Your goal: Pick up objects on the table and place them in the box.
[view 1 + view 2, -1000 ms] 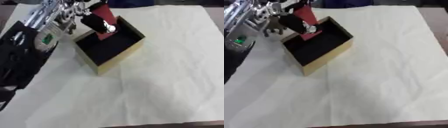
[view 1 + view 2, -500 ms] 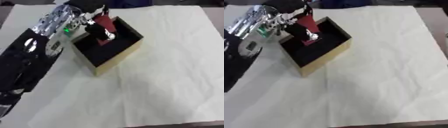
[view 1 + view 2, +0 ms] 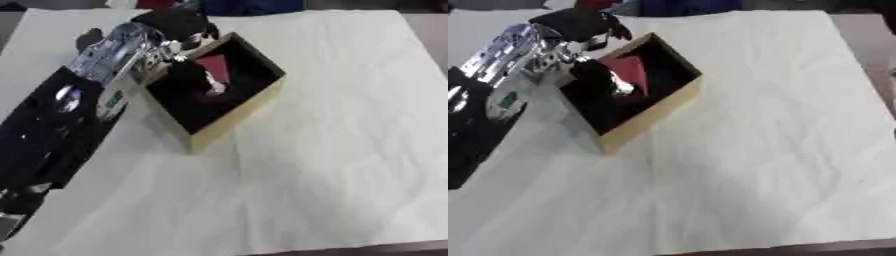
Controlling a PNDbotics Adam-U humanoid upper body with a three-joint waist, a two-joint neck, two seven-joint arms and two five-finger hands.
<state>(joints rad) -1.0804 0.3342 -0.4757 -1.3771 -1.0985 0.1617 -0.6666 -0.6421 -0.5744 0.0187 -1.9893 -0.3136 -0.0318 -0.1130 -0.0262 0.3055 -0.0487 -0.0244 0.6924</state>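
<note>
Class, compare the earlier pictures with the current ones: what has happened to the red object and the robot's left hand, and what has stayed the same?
The red object was held above the box a second ago; now it lies inside it. The left hand has moved down at the box's far left corner, and its grip on the object cannot be made out. The box sits in the same place on the pale cloth, and the right hand shows in no view.
</note>
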